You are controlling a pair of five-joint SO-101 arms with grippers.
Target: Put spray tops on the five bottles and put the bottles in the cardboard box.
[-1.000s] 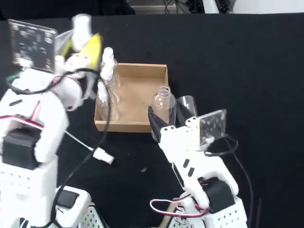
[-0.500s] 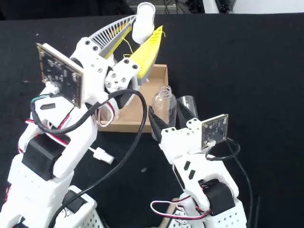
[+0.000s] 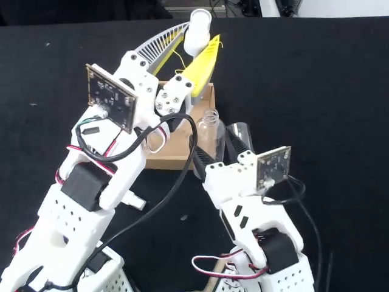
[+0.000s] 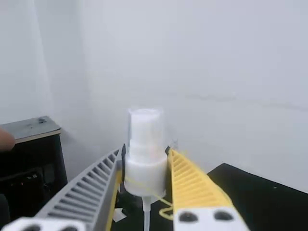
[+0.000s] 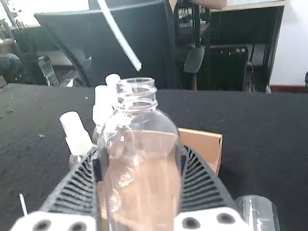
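Note:
My left gripper is raised over the far side of the cardboard box, shut on a white spray top. In the left wrist view the spray top stands upright between the grey and yellow fingers, tube hanging down. My right gripper is shut on a clear bottle with an open neck, held upright at the box's near right corner. From the right wrist, the bottle sits between black fingers, and the spray top's tube hangs slanted above its neck, apart from it.
Bottles with white spray tops stand inside the cardboard box. A loose spray top lies on the black table near the left arm's base. Another clear bottle lies just right of the held bottle.
The left arm has swung right from the box's left side, carrying the spray top over the box towards the held bottle. The right arm and its bottle have stayed put.

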